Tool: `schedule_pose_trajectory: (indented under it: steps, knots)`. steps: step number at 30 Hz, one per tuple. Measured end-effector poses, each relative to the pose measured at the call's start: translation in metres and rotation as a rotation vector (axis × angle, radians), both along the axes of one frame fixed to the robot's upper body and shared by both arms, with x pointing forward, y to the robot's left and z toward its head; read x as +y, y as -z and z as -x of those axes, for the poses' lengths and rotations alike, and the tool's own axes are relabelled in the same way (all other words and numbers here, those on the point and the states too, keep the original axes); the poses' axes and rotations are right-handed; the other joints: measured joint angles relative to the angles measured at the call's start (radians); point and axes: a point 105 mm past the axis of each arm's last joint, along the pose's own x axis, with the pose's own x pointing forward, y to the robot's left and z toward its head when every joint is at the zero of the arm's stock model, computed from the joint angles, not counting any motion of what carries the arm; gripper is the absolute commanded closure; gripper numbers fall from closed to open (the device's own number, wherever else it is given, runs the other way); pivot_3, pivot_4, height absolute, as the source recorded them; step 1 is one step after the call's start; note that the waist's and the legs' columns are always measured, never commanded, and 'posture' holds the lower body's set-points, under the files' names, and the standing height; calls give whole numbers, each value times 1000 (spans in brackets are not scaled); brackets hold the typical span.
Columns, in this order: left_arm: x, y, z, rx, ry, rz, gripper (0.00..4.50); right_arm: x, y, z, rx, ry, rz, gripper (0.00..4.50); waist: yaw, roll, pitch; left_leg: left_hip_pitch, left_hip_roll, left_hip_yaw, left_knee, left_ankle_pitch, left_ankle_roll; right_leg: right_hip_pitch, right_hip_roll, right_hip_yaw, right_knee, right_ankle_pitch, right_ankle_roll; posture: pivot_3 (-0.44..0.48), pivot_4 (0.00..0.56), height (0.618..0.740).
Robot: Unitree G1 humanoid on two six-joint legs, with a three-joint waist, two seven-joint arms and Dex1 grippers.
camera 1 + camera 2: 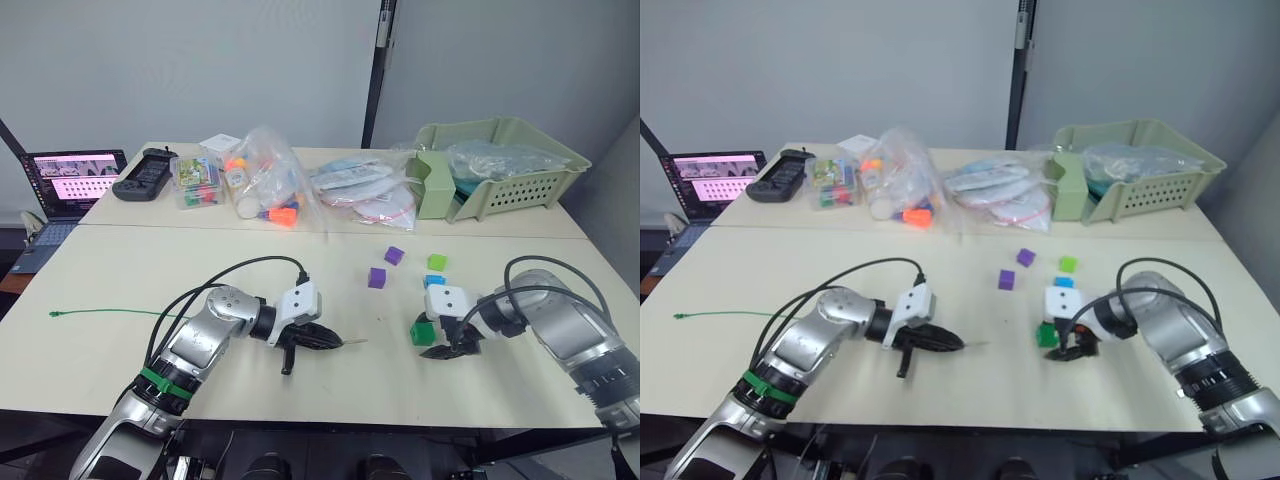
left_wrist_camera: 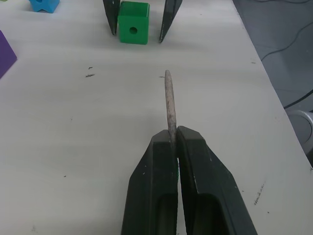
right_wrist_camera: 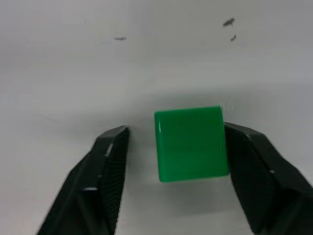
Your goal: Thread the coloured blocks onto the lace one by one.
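On the pale table (image 1: 120,260), the dark green block (image 1: 422,333) serves as reference for all positions. Right gripper (image 3: 176,147) is at this block with its fingers spread, one on each side; one finger (image 3: 254,166) touches the block's side, the other (image 3: 105,166) stands apart from it with a gap showing. The block rests on the table surface, its hole facing toward the left gripper, as seen in the left wrist view.

Left gripper (image 2: 175,139) lies well to the robot's left of the green block, fingers pressed together and pinching the lace (image 1: 110,313) just behind its stiff tan tip (image 2: 169,100). The tip projects from the fingertips and points toward the green block, apart from it. From the gripper the thin green cord trails across the table toward the robot's left, ending far from the block.

Blue block (image 1: 434,281) sits just beyond the green block. Lime green block (image 1: 437,262) lies further beyond that. Two purple blocks (image 1: 377,278) (image 1: 394,256) lie beyond the green block and to its left, near each other but not touching
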Motion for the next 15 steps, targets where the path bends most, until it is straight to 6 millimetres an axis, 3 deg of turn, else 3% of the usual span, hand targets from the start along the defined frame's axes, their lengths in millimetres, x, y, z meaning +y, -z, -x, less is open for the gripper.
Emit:
schedule_pose_trajectory:
  steps: [2,3,9,15]
  knots:
    - [0,1,-1,-1,-4,-8,4500,2,-1,1,4,1,1,3206,1,0,0,0,0,-1,0,0,0,0,0,0,0,0,0,0,150,734]
    - [-1,2,-1,0,-5,-8,4500,4,-3,2,5,-2,-1,3314,0,0,0,0,0,-1,0,0,0,0,0,0,0,0,0,0,150,734]
    - [-9,-3,-9,-41,-4,-27,4500,31,-17,14,13,-15,-42,3312,0,0,0,0,0,-4,0,0,0,0,0,0,1,0,0,0,150,734]
    - [-15,-3,-9,-45,17,-39,4500,49,-17,24,29,-9,-60,3312,0,0,0,0,0,-5,0,0,0,0,0,0,1,0,0,0,150,734]
